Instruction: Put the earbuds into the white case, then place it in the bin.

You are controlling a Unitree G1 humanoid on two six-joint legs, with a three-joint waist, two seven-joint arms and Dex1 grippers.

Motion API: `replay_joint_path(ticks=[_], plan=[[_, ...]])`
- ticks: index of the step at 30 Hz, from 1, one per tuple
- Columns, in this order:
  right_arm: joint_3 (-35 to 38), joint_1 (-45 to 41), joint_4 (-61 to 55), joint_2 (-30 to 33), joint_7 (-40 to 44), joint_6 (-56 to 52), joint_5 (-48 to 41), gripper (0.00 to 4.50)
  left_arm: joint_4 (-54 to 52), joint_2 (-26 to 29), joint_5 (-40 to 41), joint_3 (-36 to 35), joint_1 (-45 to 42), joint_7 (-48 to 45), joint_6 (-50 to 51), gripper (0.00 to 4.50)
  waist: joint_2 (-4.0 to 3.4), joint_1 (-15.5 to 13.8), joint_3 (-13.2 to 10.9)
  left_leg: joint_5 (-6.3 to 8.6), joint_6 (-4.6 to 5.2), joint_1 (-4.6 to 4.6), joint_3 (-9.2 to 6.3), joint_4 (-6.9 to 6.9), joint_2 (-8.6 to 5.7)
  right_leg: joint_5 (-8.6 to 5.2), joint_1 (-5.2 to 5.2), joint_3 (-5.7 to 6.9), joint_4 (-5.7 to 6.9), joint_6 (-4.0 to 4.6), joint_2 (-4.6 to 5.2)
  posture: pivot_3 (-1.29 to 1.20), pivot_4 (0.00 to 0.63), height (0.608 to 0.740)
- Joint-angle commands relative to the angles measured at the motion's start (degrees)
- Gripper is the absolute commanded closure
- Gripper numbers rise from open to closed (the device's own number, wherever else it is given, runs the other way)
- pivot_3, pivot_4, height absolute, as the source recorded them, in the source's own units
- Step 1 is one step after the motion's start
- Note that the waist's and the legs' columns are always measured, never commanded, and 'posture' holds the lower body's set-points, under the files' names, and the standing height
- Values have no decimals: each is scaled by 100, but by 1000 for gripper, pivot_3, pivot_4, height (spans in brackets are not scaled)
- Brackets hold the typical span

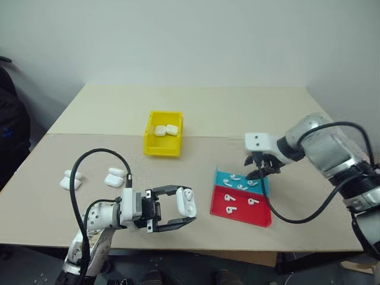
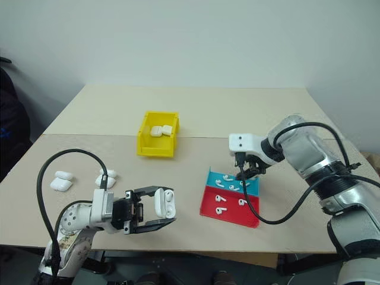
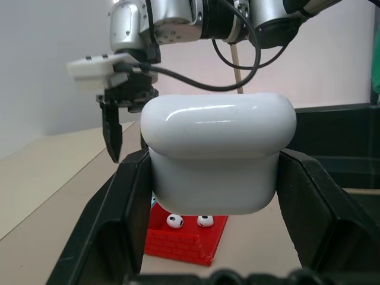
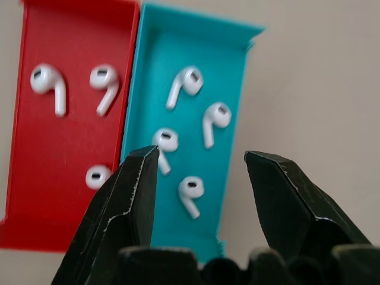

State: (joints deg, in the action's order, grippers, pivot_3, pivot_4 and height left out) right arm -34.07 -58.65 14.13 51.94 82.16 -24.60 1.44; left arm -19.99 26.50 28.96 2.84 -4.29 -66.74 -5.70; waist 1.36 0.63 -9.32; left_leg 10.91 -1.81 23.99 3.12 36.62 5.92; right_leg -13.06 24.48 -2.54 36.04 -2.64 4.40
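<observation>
- earbuds: loose in the flat tray, four in the teal half, three in the red half; one already in the white case.
- right claw: pointing down over the teal half, fingers parted with nothing between them; in the right wrist view an earbud sits in line with the gap, so this looks like the approach for a pick.
- white case: clamped in the left claw, closed on its sides, held off the surface near the front edge, just left of the tray. Likely parked there so the right arm has a short carry. The lid is open.
- bin: yellow, further back on the surface, already holds two cases.
- spare cases: front-left, untouched.
</observation>
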Motion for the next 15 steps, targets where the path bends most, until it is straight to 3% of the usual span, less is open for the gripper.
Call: replay_joint_path(ticks=[1,15], plan=[[-150,-233,365,-143,83,328,627,1697,-295,-34,-73,57,1,246,-58,1712,-1,4,0,0,0,0,-1,0,0,0,0,0,0,0,-1,0,150,740],[-110,-170,1346,-773,106,1010,1399,1697,-300,10,-128,210,-26,429,-55,1712,-2,9,1,0,0,-3,0,1,0,2,-1,0,5,2,-2,0,150,740]])
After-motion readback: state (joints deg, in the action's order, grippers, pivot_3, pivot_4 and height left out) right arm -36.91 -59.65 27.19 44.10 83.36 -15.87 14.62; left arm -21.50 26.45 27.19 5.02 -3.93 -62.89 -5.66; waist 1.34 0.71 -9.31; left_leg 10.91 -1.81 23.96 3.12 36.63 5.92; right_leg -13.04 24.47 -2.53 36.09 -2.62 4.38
